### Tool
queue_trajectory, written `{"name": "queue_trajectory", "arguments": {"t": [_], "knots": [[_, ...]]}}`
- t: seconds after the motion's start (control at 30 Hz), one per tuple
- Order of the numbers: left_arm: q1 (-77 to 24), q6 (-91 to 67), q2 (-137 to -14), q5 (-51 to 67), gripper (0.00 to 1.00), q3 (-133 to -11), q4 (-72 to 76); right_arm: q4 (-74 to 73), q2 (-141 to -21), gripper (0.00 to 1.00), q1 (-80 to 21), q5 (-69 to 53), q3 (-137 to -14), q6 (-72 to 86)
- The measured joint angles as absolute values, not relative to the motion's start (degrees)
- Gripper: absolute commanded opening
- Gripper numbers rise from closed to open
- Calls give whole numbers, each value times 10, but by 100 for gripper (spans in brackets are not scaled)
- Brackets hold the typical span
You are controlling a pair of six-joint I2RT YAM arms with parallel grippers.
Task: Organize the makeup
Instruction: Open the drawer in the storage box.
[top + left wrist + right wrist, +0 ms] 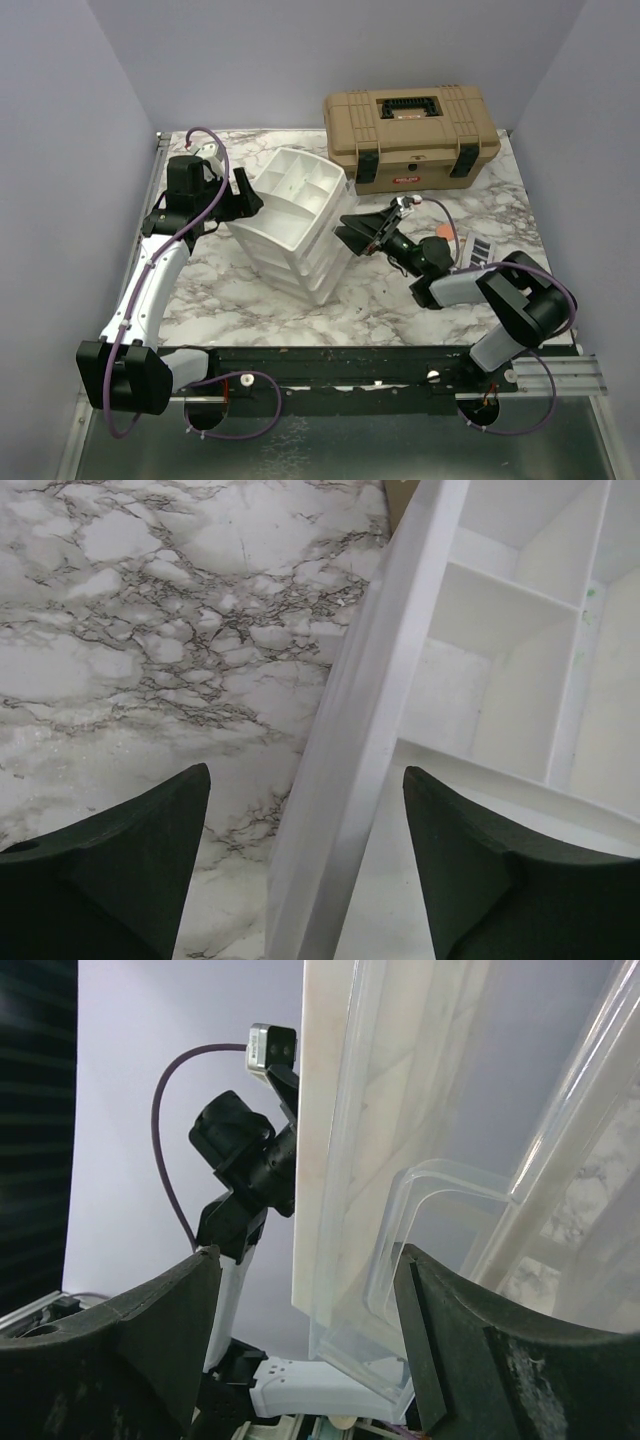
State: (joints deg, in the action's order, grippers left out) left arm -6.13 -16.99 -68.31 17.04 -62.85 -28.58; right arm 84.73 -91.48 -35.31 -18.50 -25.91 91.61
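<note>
The white drawer unit (290, 225) stands mid-table with a divided tray on top. My left gripper (243, 195) is open at the tray's left edge. In the left wrist view its dark fingers (150, 860) straddle the tray's white wall (370, 700) without touching it. My right gripper (348, 232) is open at the unit's front right, and its fingers (150, 1330) sit either side of a clear drawer handle (430, 1210). Of the makeup, a pink disc (443, 238) and a clear palette (478, 249) lie on the table beside the right arm.
A tan toolbox (410, 135), shut, sits at the back right. The marble table (220, 300) ends at a black rail in front, with grey walls on three sides. The tray's compartments (500, 670) hold nothing that I can see.
</note>
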Motion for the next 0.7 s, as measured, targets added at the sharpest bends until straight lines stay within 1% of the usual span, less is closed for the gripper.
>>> {"name": "queue_trajectory", "arguments": {"t": [0.23, 0.7], "knots": [[-61, -169, -681, 170, 75, -629, -286, 853, -898, 73, -353, -175, -243, 917], [-62, -169, -680, 174, 76, -633, -296, 859, -778, 72, -351, -117, -121, 908]]}}
